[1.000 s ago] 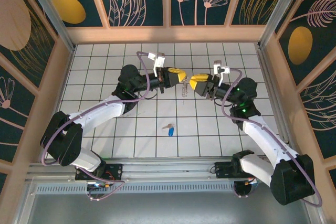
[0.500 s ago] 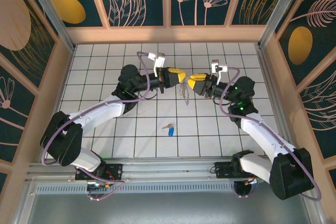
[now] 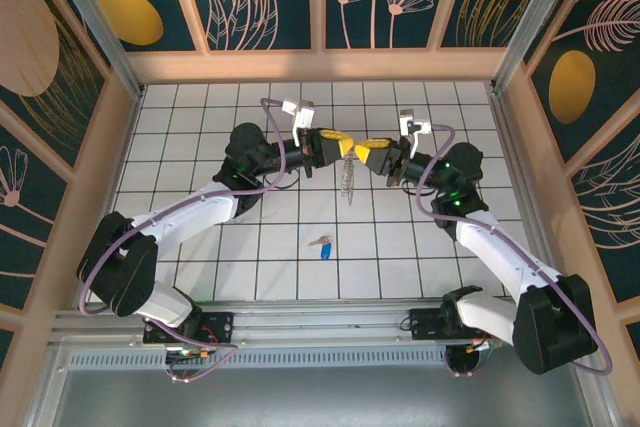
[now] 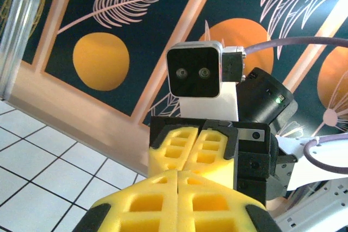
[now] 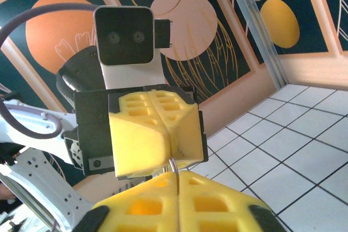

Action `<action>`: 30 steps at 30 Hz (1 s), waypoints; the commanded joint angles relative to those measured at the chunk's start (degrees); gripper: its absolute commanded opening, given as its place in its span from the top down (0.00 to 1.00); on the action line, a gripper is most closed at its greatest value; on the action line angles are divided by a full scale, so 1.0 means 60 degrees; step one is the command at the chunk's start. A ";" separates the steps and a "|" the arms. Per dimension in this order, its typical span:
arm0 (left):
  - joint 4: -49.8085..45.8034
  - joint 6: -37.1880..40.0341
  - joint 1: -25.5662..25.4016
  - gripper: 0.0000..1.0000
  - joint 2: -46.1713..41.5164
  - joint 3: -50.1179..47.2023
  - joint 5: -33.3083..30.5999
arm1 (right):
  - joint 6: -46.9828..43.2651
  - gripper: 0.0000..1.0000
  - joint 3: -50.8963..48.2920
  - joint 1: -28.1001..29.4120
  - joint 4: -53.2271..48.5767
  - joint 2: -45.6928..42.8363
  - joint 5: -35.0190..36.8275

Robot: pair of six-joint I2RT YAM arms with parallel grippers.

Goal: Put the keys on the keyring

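The left tool (image 3: 345,144) has its yellow foam pads pressed together, tip to tip with the right tool (image 3: 365,151), whose pads are also pressed together. The two meet above the middle of the far half of the desk (image 3: 200,127), raised off its white tiled top.

In the right wrist view, a thin pale wire of the keyring (image 5: 173,164) comes out of the seam between that tool's own pads and runs up to the seam of the left tool (image 5: 163,134) facing it, so both tools pinch the loop. In the left wrist view, the left tool's own pads (image 4: 147,199) sit closed at the bottom edge, with the right tool (image 4: 198,150) closed just behind them and the right wrist camera (image 4: 194,71) above it.

From above, the rest of the keyring hangs down below the meeting point, a short dangling strand with small jagged metal bits, clear of the desk.

The key (image 3: 322,246), silver with a bright blue head, lies flat on the tiles nearer the arm bases, well apart from both tools and the keyring.

Both arms reach inward from the near edge. Dark panels painted with orange circles and pale leaves wall the desk.
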 commanded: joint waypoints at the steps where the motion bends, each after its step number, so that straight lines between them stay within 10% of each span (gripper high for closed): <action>1: 0.0332 0.0024 -0.0060 1.00 0.0118 0.0201 0.0161 | 0.0031 1.00 0.0311 0.0116 0.0583 0.0069 -0.0268; 5: 0.0223 -0.0131 -0.0057 1.00 0.0046 0.0200 -0.0177 | 0.0060 1.00 0.0158 0.0096 0.0649 -0.0004 -0.0002; 10: 0.0367 -0.0440 -0.0055 0.55 -0.0756 -0.0732 -0.2004 | 0.0431 1.00 -0.0076 0.0100 0.1038 -0.0065 0.0635; 14: 0.1187 -0.1000 -0.0058 0.46 -0.1358 -0.1830 -0.3373 | 0.0994 1.00 -0.0425 0.0146 0.1797 -0.0054 0.1161; 30: 0.4287 -0.3037 -0.0053 0.61 -0.0105 -0.2292 -0.2693 | 0.2393 1.00 -0.1167 0.0879 0.3420 0.0053 0.3495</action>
